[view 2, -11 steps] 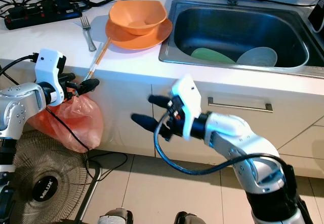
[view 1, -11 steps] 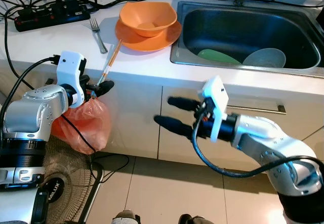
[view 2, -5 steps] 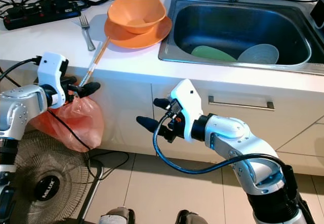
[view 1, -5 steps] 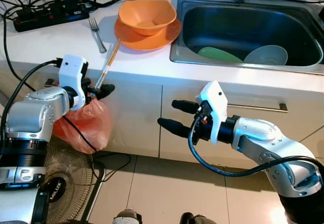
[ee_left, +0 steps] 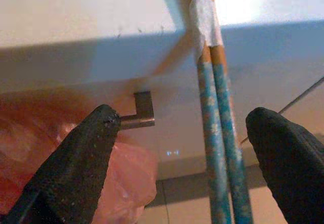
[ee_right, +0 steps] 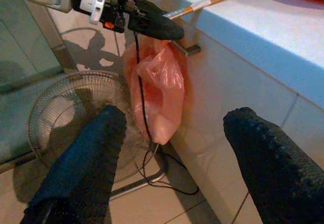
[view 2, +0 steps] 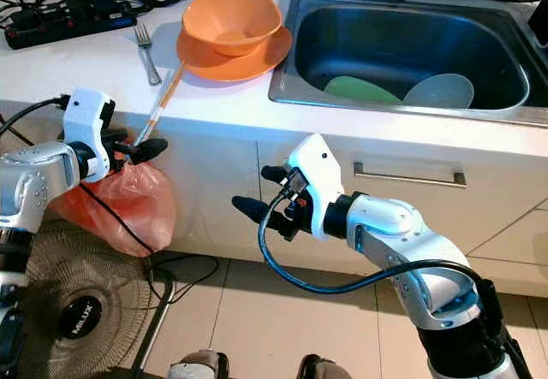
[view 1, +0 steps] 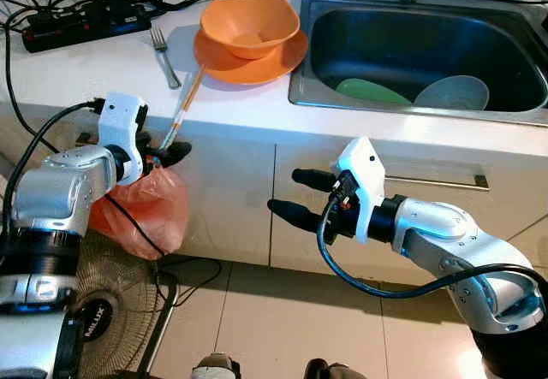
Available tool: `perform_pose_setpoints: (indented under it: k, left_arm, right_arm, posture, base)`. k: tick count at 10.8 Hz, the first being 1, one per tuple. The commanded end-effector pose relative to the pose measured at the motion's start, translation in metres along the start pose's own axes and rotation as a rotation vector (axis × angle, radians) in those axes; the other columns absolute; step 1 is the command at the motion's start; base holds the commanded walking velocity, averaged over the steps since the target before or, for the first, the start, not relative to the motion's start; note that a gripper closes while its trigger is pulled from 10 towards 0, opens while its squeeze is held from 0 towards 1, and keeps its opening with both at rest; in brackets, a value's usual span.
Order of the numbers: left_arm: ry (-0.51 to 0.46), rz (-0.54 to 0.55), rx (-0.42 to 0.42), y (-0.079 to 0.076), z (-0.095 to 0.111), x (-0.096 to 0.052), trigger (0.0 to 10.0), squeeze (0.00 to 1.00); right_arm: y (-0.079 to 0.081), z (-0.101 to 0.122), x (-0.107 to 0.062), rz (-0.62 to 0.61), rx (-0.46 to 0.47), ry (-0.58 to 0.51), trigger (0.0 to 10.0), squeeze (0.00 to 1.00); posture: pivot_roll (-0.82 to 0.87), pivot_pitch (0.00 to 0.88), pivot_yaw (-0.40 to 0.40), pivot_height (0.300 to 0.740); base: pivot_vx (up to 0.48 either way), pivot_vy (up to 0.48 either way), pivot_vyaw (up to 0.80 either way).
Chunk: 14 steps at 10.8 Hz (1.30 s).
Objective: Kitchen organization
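At the near edge of a white kitchen surface (view 1: pixel 103 79), the robot's left pincer (ee_left: pixel 195 148) hangs with its two black fingers spread wide, the overhanging ends of a pair of chopsticks (view 1: pixel 181 108) standing between them but not yet gripped. The chopsticks lie slanted across the surface, their far tips by the orange plate (view 1: pixel 248 67) that carries an orange bowl (view 1: pixel 250 26), their blue-patterned handle ends jutting out past the edge over the cabinet front. A fork (view 1: pixel 165 54) lies just left of them, and a black power strip (view 1: pixel 90 24) trails cables along the far left. Below the left pincer an orange plastic bag (view 1: pixel 141 212) hangs from a small hook on the cabinet, above a floor fan (view 1: pixel 103 319). The right pincer (view 1: pixel 295 195) is held out in front of the cabinet drawers, released and empty, well apart from anything on the surface. To the right, the steel sink (view 1: pixel 514 118) holds a green plate (view 1: pixel 368 92) and a pale bowl (view 1: pixel 452 95). By the look of it, the step in hand is picking up the chopsticks: the left fingers already bracket them. The next move would seem to call for closing squarely on both sticks at once, since they are thin and could roll apart or slip off the edge, then lifting them clear, possibly toward the sink.
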<state>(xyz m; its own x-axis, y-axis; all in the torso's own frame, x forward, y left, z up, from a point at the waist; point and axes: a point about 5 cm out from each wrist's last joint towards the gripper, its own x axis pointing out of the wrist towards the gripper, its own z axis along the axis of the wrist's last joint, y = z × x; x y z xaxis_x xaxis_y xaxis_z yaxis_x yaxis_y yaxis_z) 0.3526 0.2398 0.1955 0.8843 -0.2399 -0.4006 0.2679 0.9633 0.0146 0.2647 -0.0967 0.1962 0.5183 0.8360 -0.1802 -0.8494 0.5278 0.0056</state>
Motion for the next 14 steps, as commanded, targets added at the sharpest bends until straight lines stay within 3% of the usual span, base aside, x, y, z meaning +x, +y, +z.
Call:
perform_pose_setpoints:
  k: [1, 5, 6, 7, 8, 9, 10, 14]
  left_arm:
    - [-0.001, 0.003, 0.016, 0.0019, 0.0027, 0.001, 10.0, 0.0]
    - [0.016, -0.021, 0.0, 0.0037, -0.0052, 0.0052, 9.9, 0.0]
    - [0.01, -0.028, -0.007, 0.0036, -0.0053, 0.0054, 5.3, 0.0]
    - [0.007, -0.032, -0.009, 0.0035, -0.0053, 0.0055, 2.0, 0.0]
    - [0.006, -0.034, -0.009, 0.0036, -0.0052, 0.0055, 1.3, 0.0]
    - [0.007, -0.034, -0.008, 0.0041, -0.0052, 0.0056, 1.4, 0.0]
    - [0.007, -0.032, -0.007, 0.0043, -0.0054, 0.0055, 0.0, 0.0]
    - [-0.006, -0.023, -0.001, 0.0047, -0.0015, 0.0062, 0.4, 0.0]
  right_arm:
    - [0.0025, 0.0002, 0.0, 0.004, -0.005, -0.003, 10.0, 0.0]
    - [0.0045, 0.0004, -0.001, 0.003, -0.002, -0.01, 10.0, 0.0]
    - [0.0047, -0.0001, -0.001, 0.001, -0.001, -0.01, 10.0, 0.0]
    - [0.0049, -0.0004, -0.0009, 0.0, 0.001, -0.01, 10.0, 0.0]
    - [0.0053, -0.0005, -0.0008, 0.0, 0.002, -0.011, 10.0, 0.0]
    - [0.0051, -0.0005, -0.0004, -0.001, 0.002, -0.011, 10.0, 0.0]
    - [0.0048, -0.0006, -0.0004, -0.003, 0.002, -0.011, 10.0, 0.0]
    - [0.0037, -0.0013, -0.0001, -0.008, 0.002, -0.008, 10.0, 0.0]
  posture:
    - [0.13, 0.148, 0.032, 0.74]
    - [0.13, 0.153, 0.037, 0.74]
    - [0.13, 0.152, 0.039, 0.74]
    - [0.13, 0.152, 0.039, 0.74]
    - [0.13, 0.152, 0.04, 0.74]
    - [0.13, 0.152, 0.041, 0.74]
    - [0.13, 0.15, 0.041, 0.74]
    - [0.13, 0.147, 0.042, 0.74]
  base:
    - [0.0, 0.0, 0.0]
    - [0.0, 0.0, 0.0]
    - [0.0, 0.0, 0.0]
    - [0.0, 0.0, 0.0]
    - [0.0, 0.0, 0.0]
    - [0.0, 0.0, 0.0]
    - [0.0, 0.0, 0.0]
    - [0.0, 0.0, 0.0]
